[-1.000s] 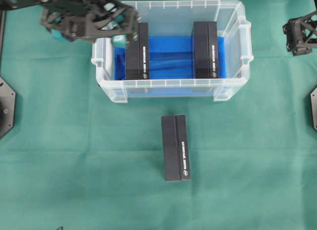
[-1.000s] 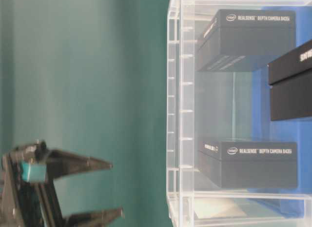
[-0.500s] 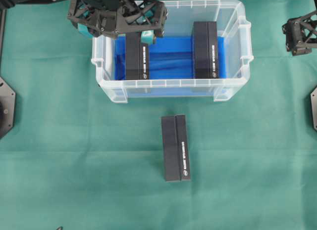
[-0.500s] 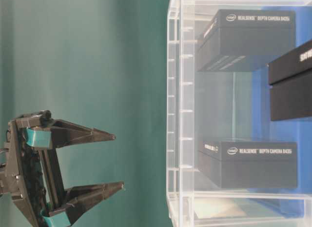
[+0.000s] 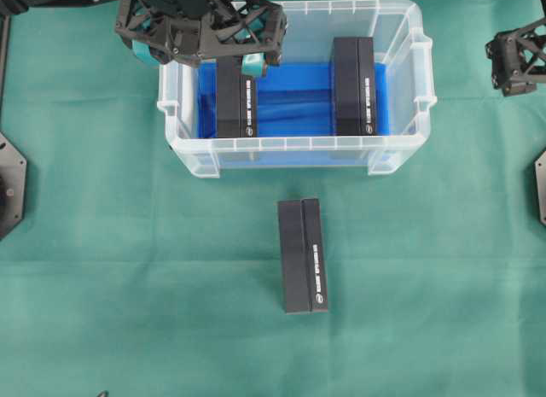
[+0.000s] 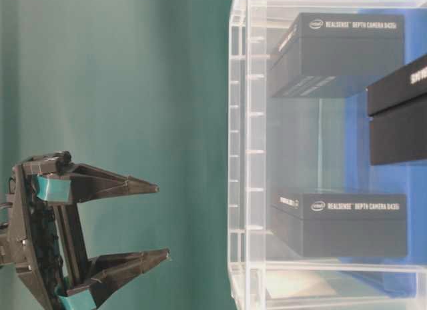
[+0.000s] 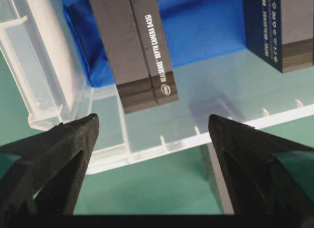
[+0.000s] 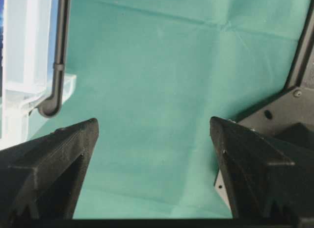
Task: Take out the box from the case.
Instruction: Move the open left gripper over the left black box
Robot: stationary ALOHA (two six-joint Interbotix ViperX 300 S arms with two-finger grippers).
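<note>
The case [image 5: 294,145] sits toward the far side of the counter [image 5: 128,286], which is covered in green cloth, and its blue lining [image 5: 294,98] shows through the clear walls. Two black boxes lie inside on that lining, well apart: the left box [image 5: 236,94] near the left wall and the right box [image 5: 353,85] near the right wall (both printed with white lettering along one long side). A third box [image 5: 303,255] of the same kind lies outside on the cloth, in front of the case and clear of it.

The left gripper [image 5: 229,66] hangs over the back left corner of the case, above the far end of the left box, its fingers [image 7: 68,139] spread wide and holding nothing; the wrist view looks down between them at that box and the front wall. The right gripper [image 8: 154,135] waits off to the right of the case, over bare cloth, fingers likewise spread and empty.
</note>
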